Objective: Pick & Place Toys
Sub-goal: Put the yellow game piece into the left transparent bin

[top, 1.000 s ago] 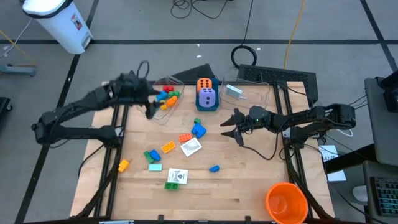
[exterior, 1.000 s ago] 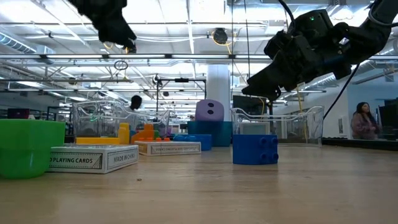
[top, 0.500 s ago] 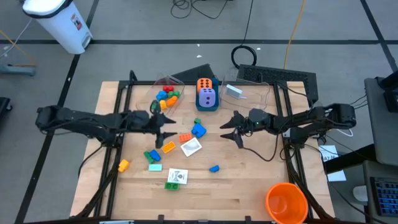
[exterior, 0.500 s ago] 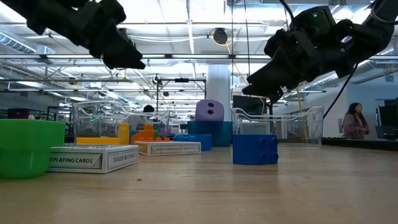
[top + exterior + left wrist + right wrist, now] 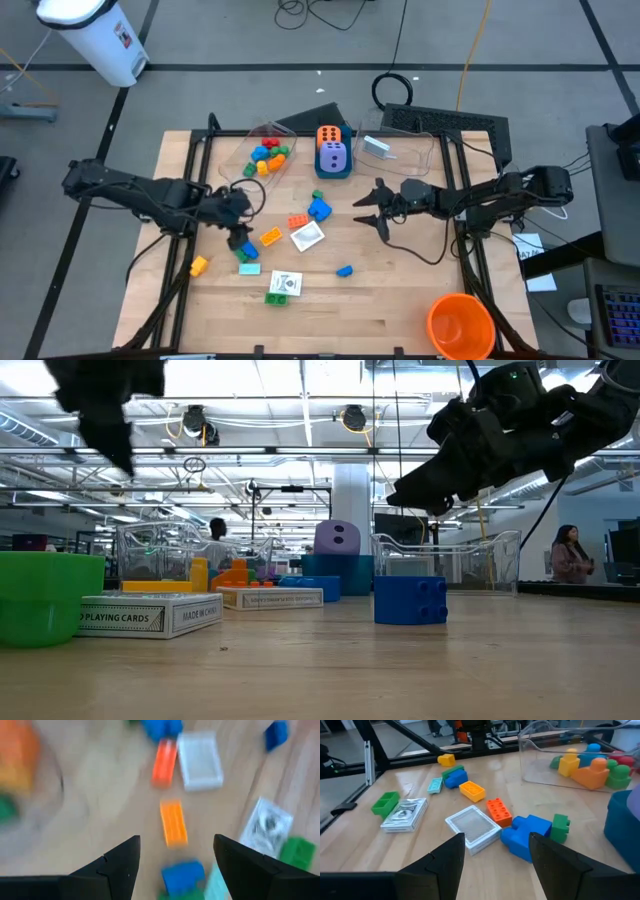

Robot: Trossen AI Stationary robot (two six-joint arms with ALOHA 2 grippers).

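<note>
Toys lie scattered across my counter (image 5: 400, 300). Nearest the front edge I see a green brick (image 5: 276, 298) beside a picture card (image 5: 286, 283), then a small blue brick (image 5: 344, 270) and a yellow brick (image 5: 198, 265). My left end effector (image 5: 240, 238) hangs over the blue-and-green bricks (image 5: 245, 250), its fingers spread apart with nothing between them; the left wrist view shows an orange brick (image 5: 173, 822) in the gap ahead. Past it lie a white card (image 5: 307, 236), a red-orange brick (image 5: 297, 221) and a blue brick (image 5: 319, 209). My right end effector (image 5: 367, 208) hovers just right of that blue brick, fingers apart and empty. Farther back, a clear tub (image 5: 262, 152) holds mixed bricks, and the orange die (image 5: 329, 136) and purple die (image 5: 333, 156) sit in the blue box (image 5: 333, 171).
</note>
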